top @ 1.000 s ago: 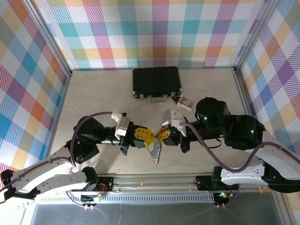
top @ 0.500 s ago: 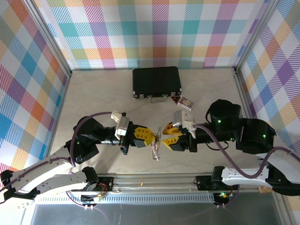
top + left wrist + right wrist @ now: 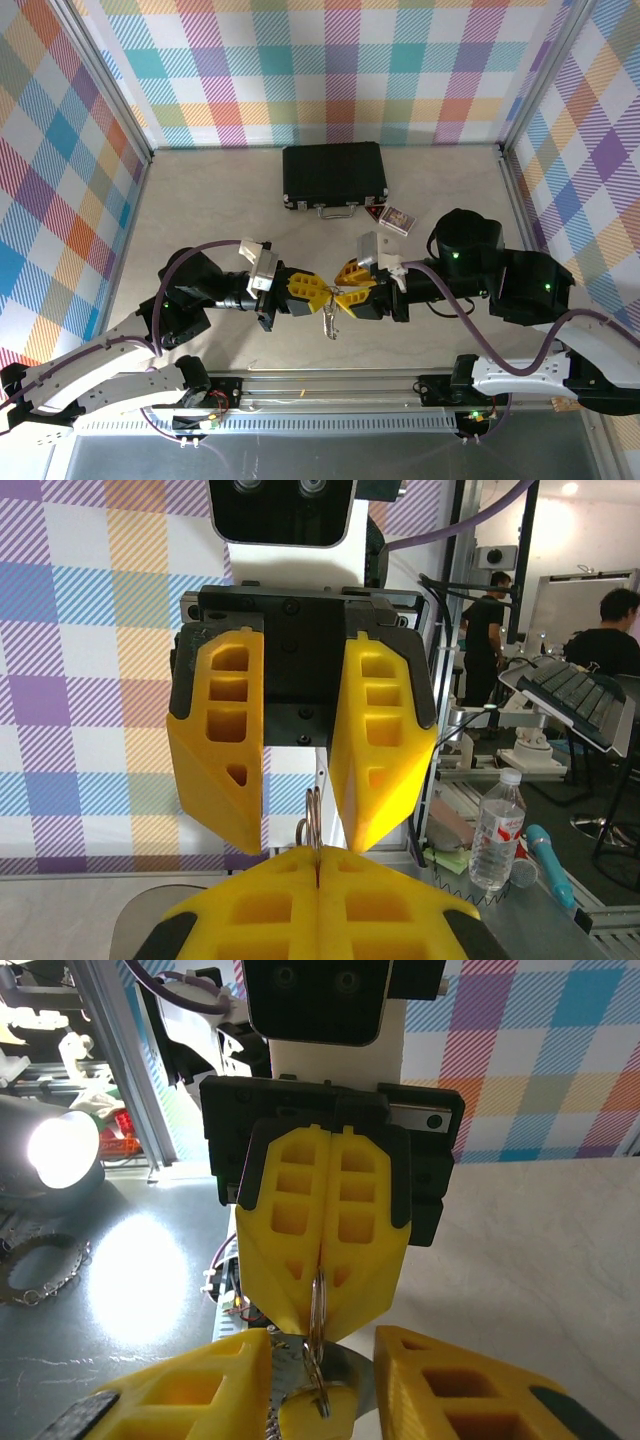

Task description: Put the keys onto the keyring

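Pinching the keyring [image 3: 318,1305] at its edge: left gripper [image 3: 316,291] fully closed, pads flush together on the thin wire. Position is on the near side of the black case [image 3: 335,174], roughly in line with its middle and well apart from it, held up off the table [image 3: 200,210]. The ring sticks out from the tips toward the right gripper, edge-on to the right wrist camera.

Right gripper [image 3: 345,297] faces the left one tip to tip, on the same near side of the case. Its jaws stand part-way apart with a narrow gap, and the ring's far part sits inside that gap. Nothing looks clamped there, though a brush against one pad can't be ruled out.

Key [image 3: 320,1408], yellow head, sits at the far end of the ring between the right fingers. It looks already threaded, but it is blurred and cut by the frame edge, so not certain.

Handling, as judged:
- Ring is light, thin and floppy. It is likely to swing or twist at any nudge, and slick metal will slide out of a shallow pinch. Best taken across the wire, deep in the pads; the left has it only at the tips.
- Key is tiny and light. The plastic head gives better purchase, taken flat across its faces. The blade is smooth and a poor hold.

Risk: ring rotating in the left pinch if the right closes on it
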Controlling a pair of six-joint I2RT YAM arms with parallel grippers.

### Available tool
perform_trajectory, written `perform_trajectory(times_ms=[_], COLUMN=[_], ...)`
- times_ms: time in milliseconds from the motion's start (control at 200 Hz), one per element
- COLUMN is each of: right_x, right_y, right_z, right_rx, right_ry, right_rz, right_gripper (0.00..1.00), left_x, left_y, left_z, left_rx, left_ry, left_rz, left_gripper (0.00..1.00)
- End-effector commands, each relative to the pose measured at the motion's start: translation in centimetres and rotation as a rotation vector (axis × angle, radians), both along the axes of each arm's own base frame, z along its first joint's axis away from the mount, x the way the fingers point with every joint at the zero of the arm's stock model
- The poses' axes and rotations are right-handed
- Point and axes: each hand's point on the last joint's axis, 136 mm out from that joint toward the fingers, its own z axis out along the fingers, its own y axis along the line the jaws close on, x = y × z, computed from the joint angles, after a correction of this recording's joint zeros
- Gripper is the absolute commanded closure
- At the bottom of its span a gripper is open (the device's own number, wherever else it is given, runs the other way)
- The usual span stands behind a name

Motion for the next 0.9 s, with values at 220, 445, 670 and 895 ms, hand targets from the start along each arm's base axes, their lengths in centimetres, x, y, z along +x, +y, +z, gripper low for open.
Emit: perform_trajectory(times_ms=[220,445,670,895], right_x=[-0.2,0.7,1.3,1.1], right_y=[0.6,-0.1,-0.3,0.4], right_z=[-0.1,-1.3,-2.4,-3.1], right_rx=[-0.006,-0.122,-0.275,-0.322], right_ry=[0.015,-0.029,-0.072,-0.058], right_rz=[0.018,-0.021,-0.01,0.025], right_gripper=[1.0,1.0,1.0,1.0], left_x=[-0.5,0.8,2.1,2.1], left_y=[0.7,0.6,0.8,0.6], left_z=[1.1,-0.2,-2.4,-2.5], left_rx=[-0.043,0.075,0.254,0.263], left_ry=[-0.039,-0.069,-0.133,-0.138], left_rz=[0.001,0.096,0.176,0.171], left_gripper=[1.0,0.92,0.82,0.83])
